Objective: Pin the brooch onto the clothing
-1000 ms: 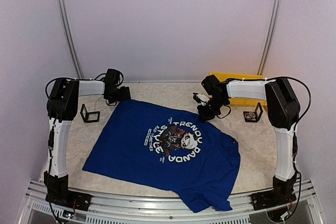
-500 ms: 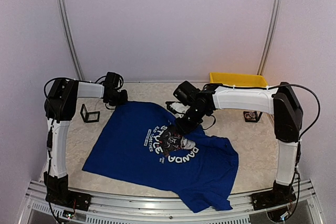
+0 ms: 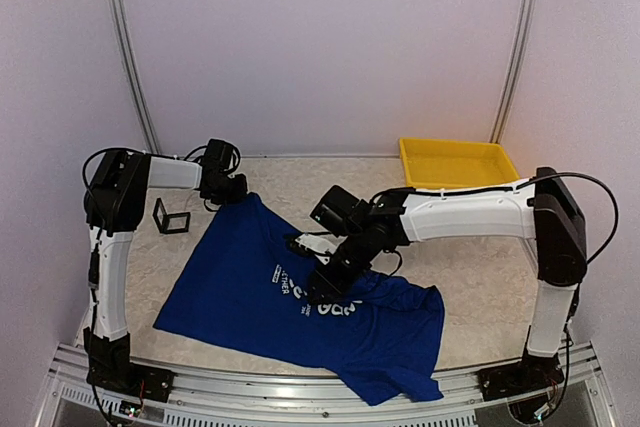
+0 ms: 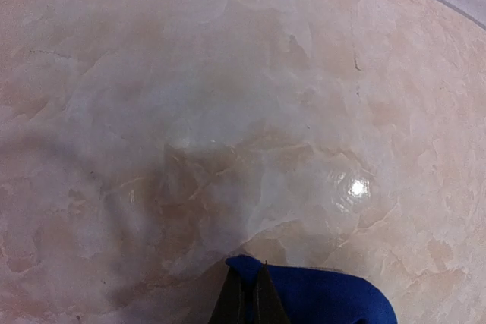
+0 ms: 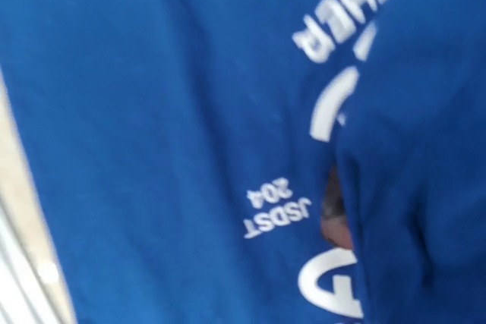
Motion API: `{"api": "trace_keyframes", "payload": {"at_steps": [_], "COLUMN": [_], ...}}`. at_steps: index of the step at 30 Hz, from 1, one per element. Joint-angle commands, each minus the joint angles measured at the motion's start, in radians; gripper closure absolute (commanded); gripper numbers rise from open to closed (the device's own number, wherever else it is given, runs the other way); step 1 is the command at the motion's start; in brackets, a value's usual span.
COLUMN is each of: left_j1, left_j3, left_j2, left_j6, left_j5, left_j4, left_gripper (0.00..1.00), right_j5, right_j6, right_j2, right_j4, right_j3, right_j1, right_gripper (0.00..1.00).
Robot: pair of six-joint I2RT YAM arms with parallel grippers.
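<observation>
Shirt (image 3: pixel 230 277) is spread mid-table (image 3: pixel 470 257), far corner clenched by L claw (image 4: pixel 247 294). R claw (image 3: pixel 322 282) is pressed on print (image 3: pixel 345 309), grip state can't be told. Cloth should be pulled taut; brooch not seen.

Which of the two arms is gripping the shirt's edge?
The left gripper, shut on the blue T-shirt at its far edge; the right gripper hangs over the white print mid-shirt instead.

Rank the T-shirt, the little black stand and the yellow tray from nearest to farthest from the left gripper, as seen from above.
1. T-shirt: its far corner sits right at the left gripper.
2. Black stand: just to the gripper's left.
3. Yellow tray: far off at the back right.
</observation>
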Motion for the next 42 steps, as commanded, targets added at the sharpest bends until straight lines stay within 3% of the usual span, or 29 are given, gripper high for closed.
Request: {"api": "trace_keyframes", "payload": {"at_steps": [1,5,11,24,26,30,33,38,40,42], "left_j1": [-0.015,-0.017,-0.018,-0.025,-0.026,-0.024,-0.02,-0.02,-0.018,-0.016], "left_j3": [-0.02,-0.018,-0.019,-0.023,-0.025,-0.037,-0.052,-0.054,-0.053,-0.053], "left_j2": [-0.038,-0.037,-0.041,-0.049,-0.05,-0.056,-0.062,-0.069,-0.066,-0.064], "left_j6": [0.019,0.022,0.025,0.03,0.031,0.032,0.029,0.028,0.03,0.03], "left_j5": [-0.013,-0.015,-0.018,-0.026,-0.03,-0.036,-0.039,-0.036,-0.036,-0.037], "left_j4": [-0.023,-0.023,-0.026,-0.031,-0.032,-0.032,-0.029,-0.023,-0.023,-0.026], "left_gripper": [1.0,1.0,1.0,1.0,1.0,1.0,1.0,1.0,1.0,1.0], "right_j5": [-0.035,0.116,0.27,0.215,0.205,0.239,0.273,0.272,0.263,0.262], "right_j6": [-0.085,-0.027,0.087,-0.068,-0.07,-0.062,-0.064,-0.105,-0.123,-0.137], "right_j2": [-0.147,-0.241,-0.225,-0.066,-0.036,-0.024,-0.029,-0.023,-0.011,-0.005], "right_j4": [0.059,0.126,0.013,0.133,0.136,0.169,0.176,0.17,0.156,0.144], "right_j3": [0.006,-0.082,-0.112,-0.067,-0.044,-0.015,-0.008,0.01,0.032,0.046], "right_j1": [-0.004,-0.029,-0.119,-0.156,-0.164,-0.169,-0.176,-0.189,-0.189,-0.189], "right_gripper": [0.49,0.48,0.46,0.46,0.53,0.78,0.84,0.78,0.85,1.0]}}
